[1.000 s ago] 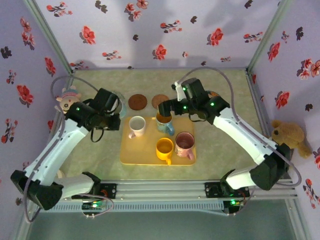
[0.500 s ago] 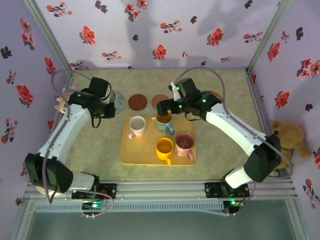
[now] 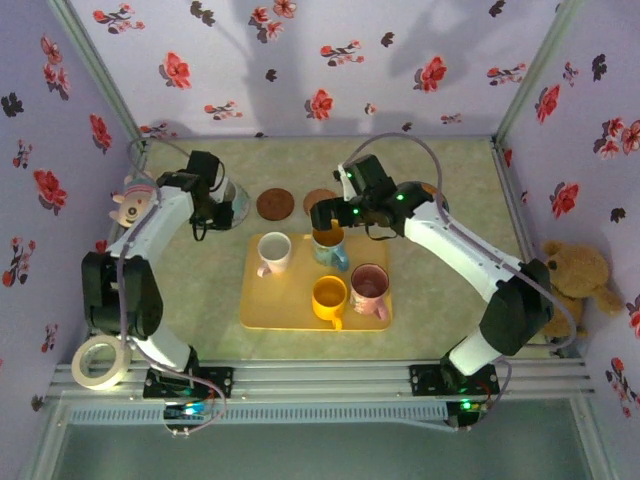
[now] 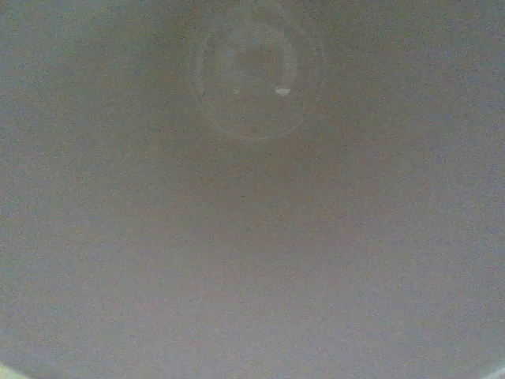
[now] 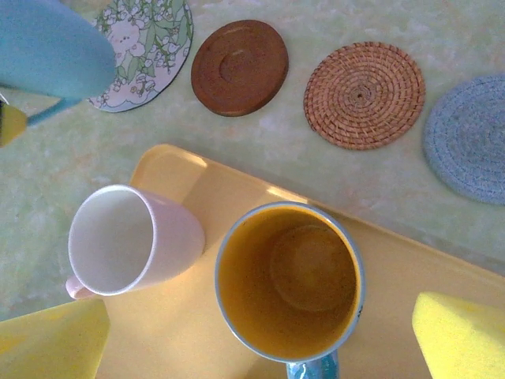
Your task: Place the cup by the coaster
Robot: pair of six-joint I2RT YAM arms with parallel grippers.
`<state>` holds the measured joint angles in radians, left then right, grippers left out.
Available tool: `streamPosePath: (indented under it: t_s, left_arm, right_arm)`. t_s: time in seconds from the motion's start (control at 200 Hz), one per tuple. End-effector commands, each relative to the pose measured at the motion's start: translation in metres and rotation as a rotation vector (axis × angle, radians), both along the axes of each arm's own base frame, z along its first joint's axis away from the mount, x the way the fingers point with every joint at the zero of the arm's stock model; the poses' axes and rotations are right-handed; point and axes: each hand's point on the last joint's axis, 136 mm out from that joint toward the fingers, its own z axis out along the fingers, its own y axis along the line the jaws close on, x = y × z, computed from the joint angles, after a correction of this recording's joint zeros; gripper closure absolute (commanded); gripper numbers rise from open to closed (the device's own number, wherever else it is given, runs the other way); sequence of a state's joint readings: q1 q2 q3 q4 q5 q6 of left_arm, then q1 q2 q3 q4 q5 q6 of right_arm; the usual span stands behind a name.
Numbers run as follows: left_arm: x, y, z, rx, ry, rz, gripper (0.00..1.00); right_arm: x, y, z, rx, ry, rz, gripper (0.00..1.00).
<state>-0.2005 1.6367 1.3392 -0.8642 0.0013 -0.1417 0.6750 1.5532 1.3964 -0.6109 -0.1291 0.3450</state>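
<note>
A: L side first. The left gripper (image 3: 212, 196) is at the back-left corner, jaws clamped on the pale blue cup (image 5: 47, 47), on its wall we reckon, since its wrist cam looks right into the cup's inside.
B: In the right wrist view the cup overlaps one edge of the floral coaster (image 5: 146, 47). Down or hovering? We can't tell.
A: Task says by the coaster, so we'd want the base flat on the table just beside the disc, not half on its rim. Level it, lower slow, then let go.
B: R side now. The right gripper (image 5: 252, 339) hangs over the blue mug (image 5: 288, 280) on the yellow tray (image 5: 166, 170), jaws wide apart, nothing in them.
A: Pads (image 5: 461, 335) sit one each side of the mug. The white mug (image 5: 118, 241) is just beside it, not touching, so we'd keep the pad on that side off it going down.
B: Brown coaster (image 5: 241, 67) and woven coaster (image 5: 363, 95) have nothing on them, just beyond the tray.
</note>
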Motion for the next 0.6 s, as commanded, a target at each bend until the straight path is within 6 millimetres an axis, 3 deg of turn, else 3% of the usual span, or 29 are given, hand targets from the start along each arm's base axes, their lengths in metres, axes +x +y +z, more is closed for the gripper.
streamPosePath:
  t_s: [0.0,0.305,0.595]
  left_arm:
    - [0.03,0.002,0.004,0.009,-0.082,-0.024,1.0]
    - [0.054,0.021,-0.017,0.078,-0.079,-0.004,1.0]
    - [0.068,0.026,-0.018,0.069,-0.108,0.03,1.0]
  right_arm:
    - [-0.001,-0.001,0.007,-0.006,0.001,-0.016,0.0]
    - [-0.004,-0.005,0.002,-0.023,0.011,-0.023,0.0]
    - [-0.005,-0.006,-0.001,-0.026,0.022,-0.028,0.0]
